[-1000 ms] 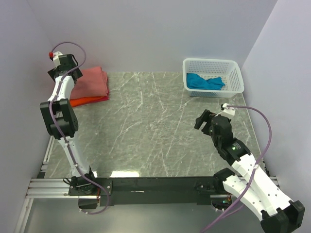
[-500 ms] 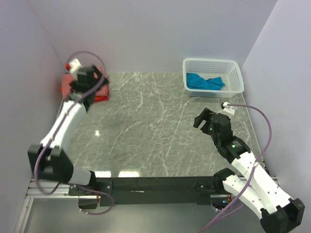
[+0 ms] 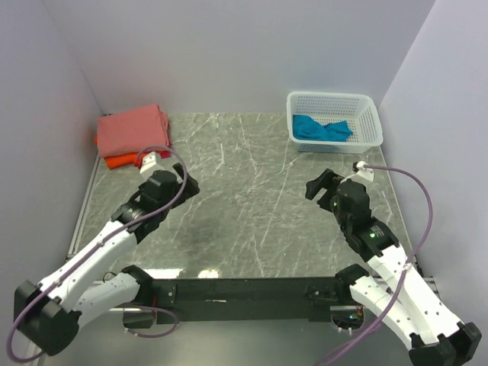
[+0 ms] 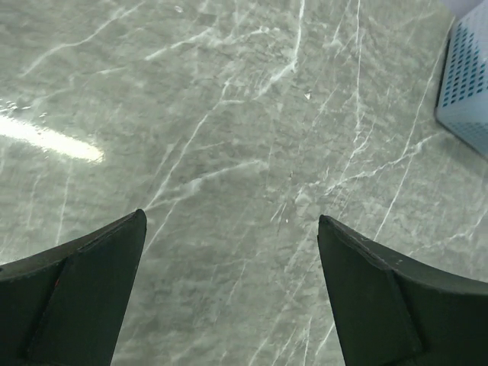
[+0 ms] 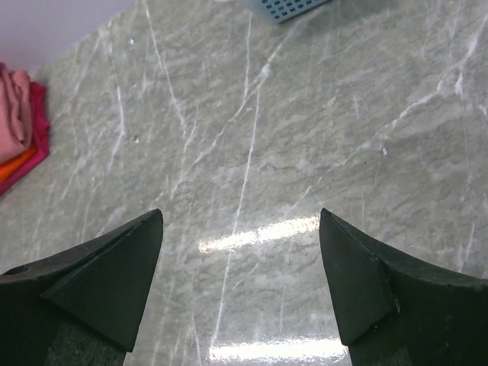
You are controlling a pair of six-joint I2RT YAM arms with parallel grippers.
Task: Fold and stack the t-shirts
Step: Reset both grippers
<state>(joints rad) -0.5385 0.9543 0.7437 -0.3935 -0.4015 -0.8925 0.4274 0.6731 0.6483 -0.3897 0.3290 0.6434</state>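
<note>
Marble table [image 3: 252, 198]: folded t-shirts [image 3: 133, 131] far-left, well beyond left gripper [image 4: 231, 229].

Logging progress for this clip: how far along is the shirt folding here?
Done: three shirts look folded and stacked in the far left corner, the pink shirt on top, the orange shirt below it and the magenta shirt underneath. In hand: nothing; the left fingers and right fingers hang open over the table. Left: the teal shirt lies crumpled in the basket, unfolded.
</note>
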